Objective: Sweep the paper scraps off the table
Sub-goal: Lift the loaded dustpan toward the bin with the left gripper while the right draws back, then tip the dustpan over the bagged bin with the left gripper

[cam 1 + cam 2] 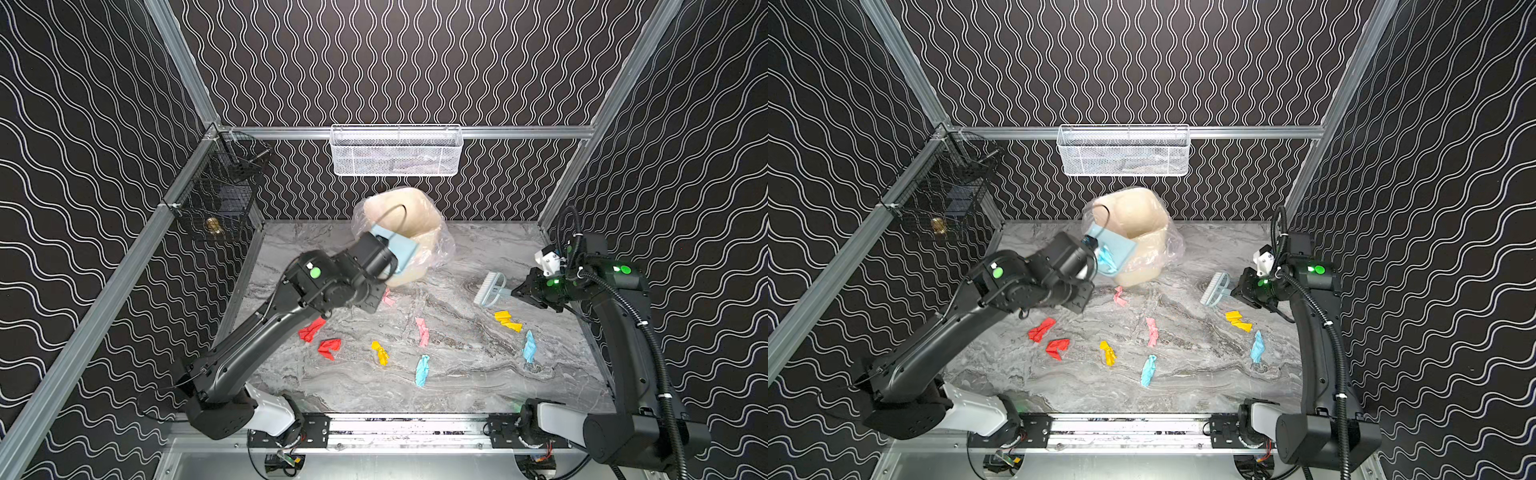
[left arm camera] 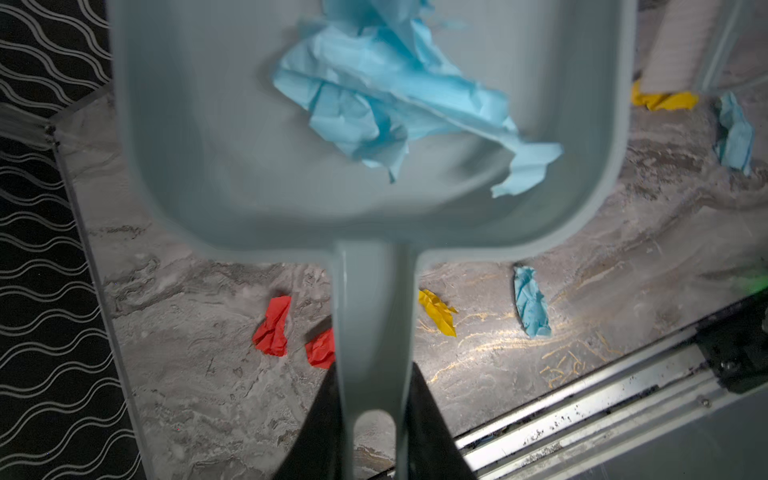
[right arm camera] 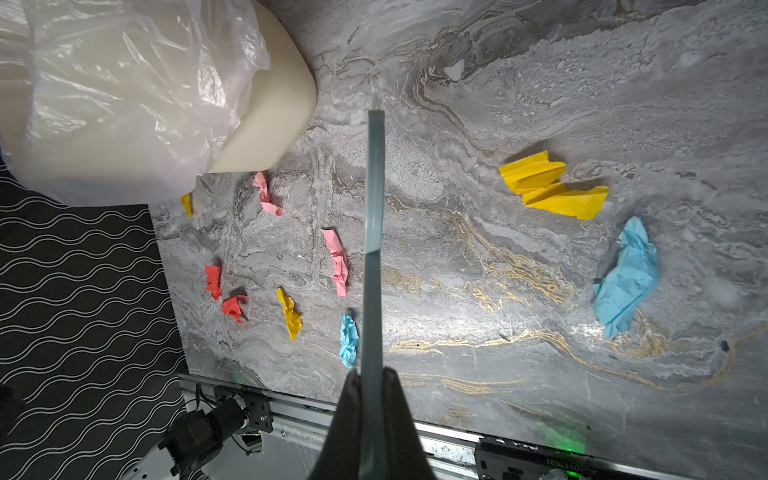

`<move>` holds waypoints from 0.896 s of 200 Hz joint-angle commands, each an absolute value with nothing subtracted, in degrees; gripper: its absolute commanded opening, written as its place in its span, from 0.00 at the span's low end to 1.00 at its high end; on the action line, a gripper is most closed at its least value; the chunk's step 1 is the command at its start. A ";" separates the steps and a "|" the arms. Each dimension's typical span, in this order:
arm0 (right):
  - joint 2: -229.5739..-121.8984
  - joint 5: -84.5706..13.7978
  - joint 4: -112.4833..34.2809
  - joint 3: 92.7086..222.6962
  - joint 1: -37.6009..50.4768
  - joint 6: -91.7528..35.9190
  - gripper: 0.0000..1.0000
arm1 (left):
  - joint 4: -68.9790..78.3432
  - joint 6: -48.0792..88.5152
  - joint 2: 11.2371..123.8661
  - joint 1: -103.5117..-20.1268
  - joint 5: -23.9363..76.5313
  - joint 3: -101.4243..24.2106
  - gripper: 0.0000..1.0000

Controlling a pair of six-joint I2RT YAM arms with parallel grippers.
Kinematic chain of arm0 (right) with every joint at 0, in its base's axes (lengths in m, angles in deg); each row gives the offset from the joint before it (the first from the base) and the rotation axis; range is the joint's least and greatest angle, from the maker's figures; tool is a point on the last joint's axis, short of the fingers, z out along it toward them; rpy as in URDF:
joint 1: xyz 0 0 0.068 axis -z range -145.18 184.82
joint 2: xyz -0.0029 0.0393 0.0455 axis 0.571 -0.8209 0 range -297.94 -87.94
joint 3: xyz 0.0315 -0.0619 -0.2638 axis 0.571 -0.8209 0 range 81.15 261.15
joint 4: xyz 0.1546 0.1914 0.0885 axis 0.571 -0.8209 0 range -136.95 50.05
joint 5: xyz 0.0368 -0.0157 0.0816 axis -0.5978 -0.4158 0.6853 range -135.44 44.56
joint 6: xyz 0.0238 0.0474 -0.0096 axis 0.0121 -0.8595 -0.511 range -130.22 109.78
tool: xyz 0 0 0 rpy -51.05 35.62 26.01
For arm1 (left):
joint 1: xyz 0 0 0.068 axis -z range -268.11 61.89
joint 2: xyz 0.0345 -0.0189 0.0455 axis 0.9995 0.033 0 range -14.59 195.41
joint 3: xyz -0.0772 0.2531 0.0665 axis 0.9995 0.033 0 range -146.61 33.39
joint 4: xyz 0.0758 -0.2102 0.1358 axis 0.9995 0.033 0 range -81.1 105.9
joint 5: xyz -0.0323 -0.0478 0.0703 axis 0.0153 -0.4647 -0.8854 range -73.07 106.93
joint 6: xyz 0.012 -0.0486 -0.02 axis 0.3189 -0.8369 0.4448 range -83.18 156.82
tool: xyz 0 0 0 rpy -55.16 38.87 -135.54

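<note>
The jaws of the left gripper [image 2: 373, 365] are clamped on the handle of the pale blue dustpan [image 2: 187, 166], and those of the right gripper [image 3: 371, 374] are closed on the thin handle of the brush [image 1: 490, 289], which is held low over the right side of the table [image 1: 478, 386]; whether the bristles touch it cannot be told. The dustpan is held raised at the mouth of the cream bin [image 1: 419, 216], which is lined with a clear bag [image 1: 445, 248], and one crumpled blue scrap [image 2: 374, 83] is seen lying in the pan. The other paper scraps [image 1: 422, 332] are spread across the table in front of the bin: red ones near the left arm, yellow, pink and blue ones towards the brush. Emptying is judged to be the step in hand, with most of the sweeping not yet done. A steeper tilt of the pan over the opening is called for, so that the scrap slides into the bin and not onto its rim.
</note>
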State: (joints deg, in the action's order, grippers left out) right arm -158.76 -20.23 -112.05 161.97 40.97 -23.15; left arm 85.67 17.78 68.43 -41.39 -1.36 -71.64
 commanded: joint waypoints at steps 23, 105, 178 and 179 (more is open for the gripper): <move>-159.05 -18.33 -112.23 162.00 40.97 -23.09 0.00 | 89.70 24.25 75.84 -50.57 1.45 -81.89 0.00; -159.65 -19.40 -114.61 161.23 40.20 -22.44 0.00 | 96.85 33.08 93.90 -56.69 -2.72 -101.08 0.00; -160.85 -20.74 -115.71 160.29 37.74 -22.17 0.00 | 97.60 39.16 97.62 -53.09 -17.53 -104.46 0.00; -160.91 -20.74 -115.71 160.31 37.68 -22.17 0.00 | 97.64 39.27 97.63 -53.02 -17.62 -104.49 0.00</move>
